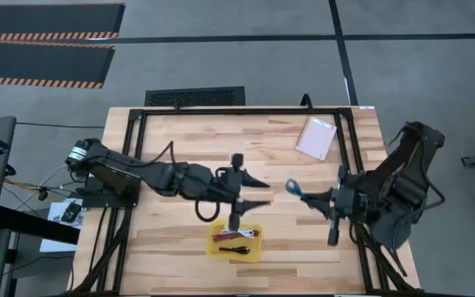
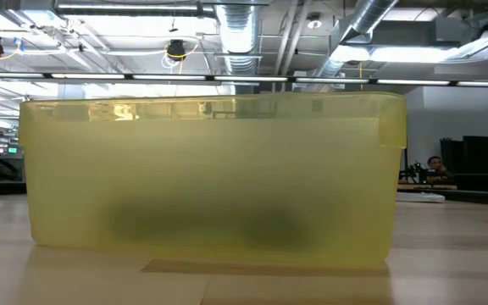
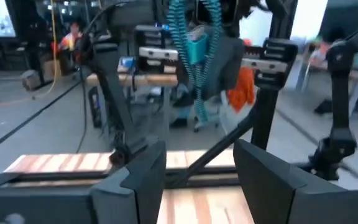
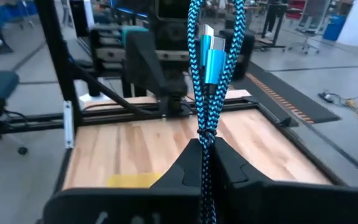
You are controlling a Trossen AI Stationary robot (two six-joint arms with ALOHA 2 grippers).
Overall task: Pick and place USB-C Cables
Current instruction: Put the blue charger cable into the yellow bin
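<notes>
The right hand (image 4: pixel 205 163) is pinched shut on the teal cable (image 4: pixel 210 74), gripping the looped bundle near its knotted lower end so the loop and its metal plugs stand up above the fingers; in the high view it hangs over the bench (image 1: pixel 180 140) to the right of centre, clear of the wood. The yellow tray (image 1: pixel 237 242) sits near the front edge, toward the middle, and already holds a dark red cable (image 1: pixel 243 234), a black cable (image 1: pixel 236 249) and a white cable. The left hand (image 1: pixel 236 191) waits just behind the tray with its fingers apart and nothing between them. The step in hand looks like carrying the teal bundle across to the tray, and doing it well probably means keeping it high enough that the dangling loop clears the tray's wall, then bringing the fingers over the open part of the tray, not over the three cables lying there. Because the left hand sits so close to the tray, the approach is best made from the right side, and the fingers should open only once the bundle is low inside, so the springy loop does not bounce out.
</notes>
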